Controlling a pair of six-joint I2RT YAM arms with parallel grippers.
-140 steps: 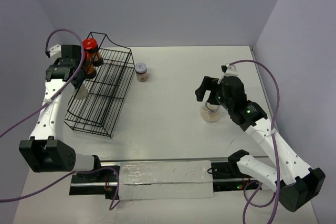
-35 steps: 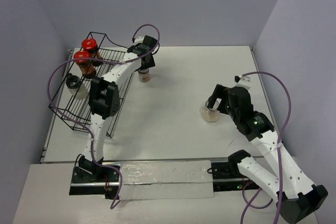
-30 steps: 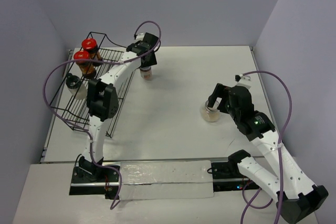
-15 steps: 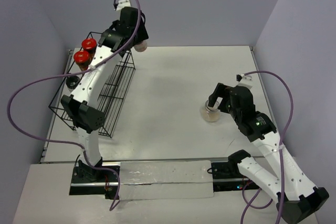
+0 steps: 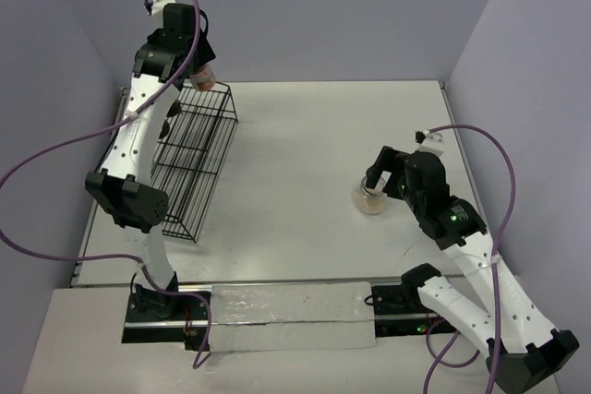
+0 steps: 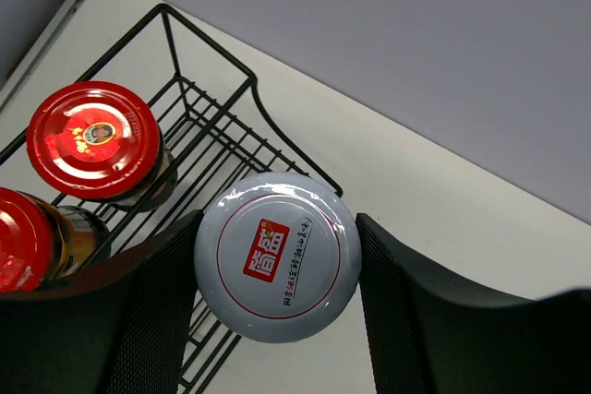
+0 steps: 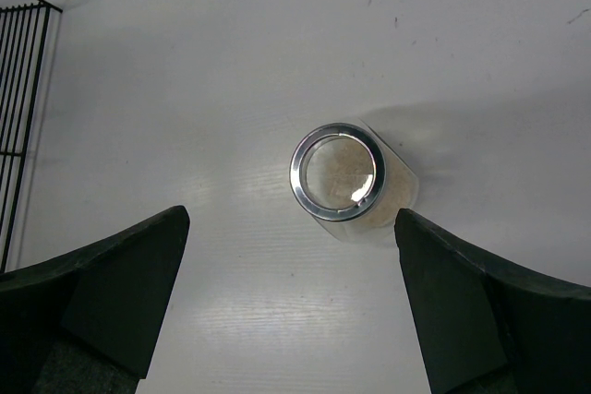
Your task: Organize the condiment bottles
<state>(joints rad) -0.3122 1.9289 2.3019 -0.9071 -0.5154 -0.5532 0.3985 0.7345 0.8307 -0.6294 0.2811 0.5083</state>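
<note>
My left gripper (image 5: 195,62) is shut on the silver-lidded jar (image 5: 204,78) and holds it high over the far end of the black wire rack (image 5: 189,159). In the left wrist view the silver lid (image 6: 277,256) sits between my fingers, above the rack's far right corner. Two red-lidded jars (image 6: 92,140) (image 6: 18,237) stand in the rack to its left. My right gripper (image 5: 377,182) is open over the wide clear beige-filled jar (image 5: 372,200). In the right wrist view that jar (image 7: 337,173) stands on the table just beyond my fingertips. The black-capped jar is hidden.
The rack (image 6: 212,126) stands at the table's left side, and its edge shows in the right wrist view (image 7: 23,89). The left arm reaches up over the rack and covers its left part in the top view. Grey walls close the back and both sides.
My left gripper has lifted the silver-lidded jar off the table and carried it up and left to the rack's far end. The right gripper has stayed open over the beige-filled jar.
</note>
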